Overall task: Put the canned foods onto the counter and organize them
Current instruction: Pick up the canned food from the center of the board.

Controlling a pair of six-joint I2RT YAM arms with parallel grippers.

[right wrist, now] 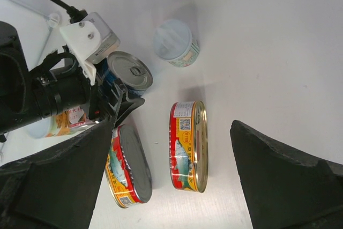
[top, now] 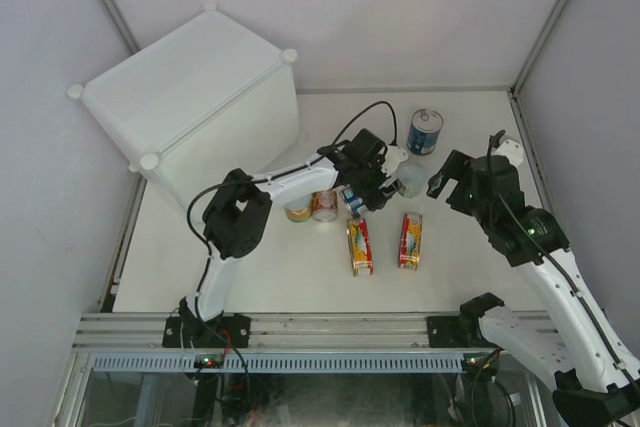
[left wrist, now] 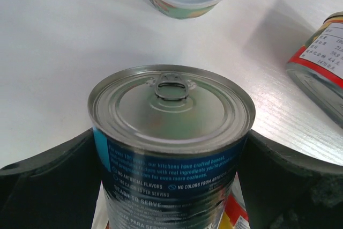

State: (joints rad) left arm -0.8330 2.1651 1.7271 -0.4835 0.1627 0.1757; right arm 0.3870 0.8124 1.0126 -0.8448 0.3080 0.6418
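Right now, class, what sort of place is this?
Probably a robot test cell: black-and-white left arm and right arm bolted to a silver metal rail, plain white wall panels, red-and-yellow oval tins on a white tabletop.

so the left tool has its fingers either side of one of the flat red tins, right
Not quite. The left tool has its fingers either side of a tall blue-labelled can, not a flat red tin. The left wrist view shows the can's silver top and blue label between the fingers. In the top view, one flat red tin and the other flat red tin lie on the table, outside its fingers.
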